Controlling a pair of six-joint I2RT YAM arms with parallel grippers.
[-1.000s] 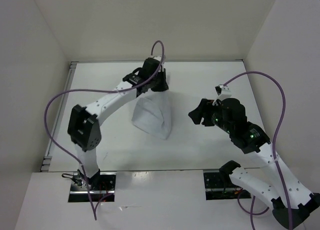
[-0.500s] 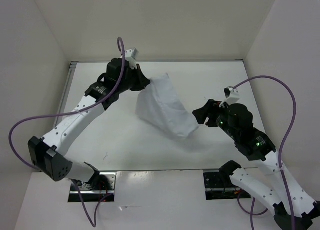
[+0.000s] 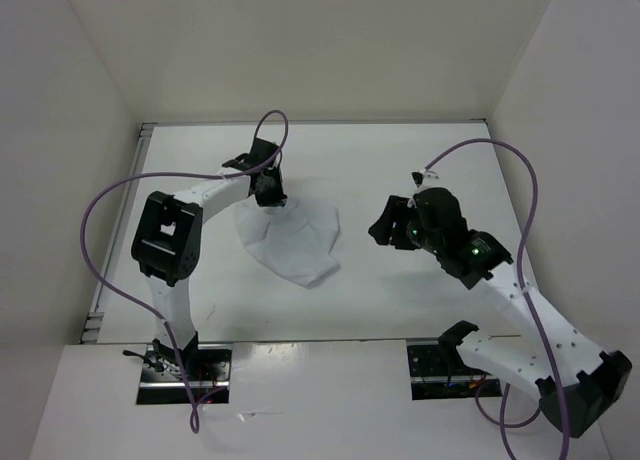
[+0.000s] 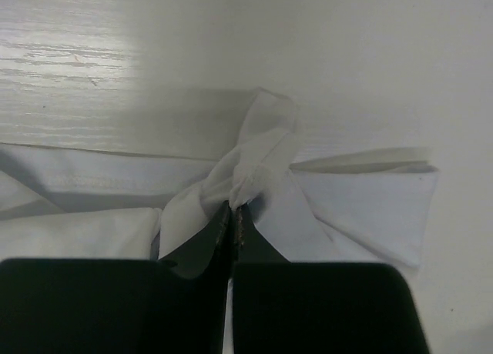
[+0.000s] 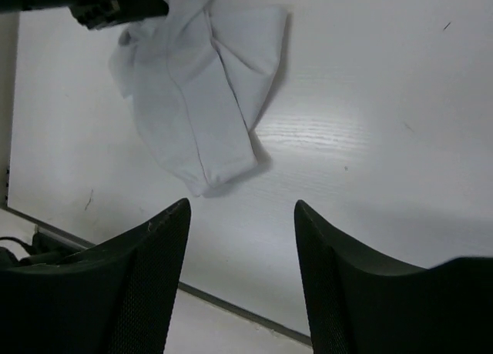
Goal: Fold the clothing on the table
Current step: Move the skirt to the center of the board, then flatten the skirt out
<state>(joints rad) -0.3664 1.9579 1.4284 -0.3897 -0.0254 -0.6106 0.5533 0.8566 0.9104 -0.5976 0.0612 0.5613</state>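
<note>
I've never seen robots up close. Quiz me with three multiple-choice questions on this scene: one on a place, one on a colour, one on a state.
1. Where is the garment?
A) on the table, left of centre
B) draped over the right arm
C) on the floor

2. What colour are the arms' cables?
A) green
B) purple
C) orange

3. The right end effector is:
A) shut on the garment
B) holding a cup
C) open and empty

Answers:
1 A, it lies there, pinched by the left end effector.
2 B, purple loops show on both arms.
3 C, its fingers stand wide apart with nothing between them.
</note>
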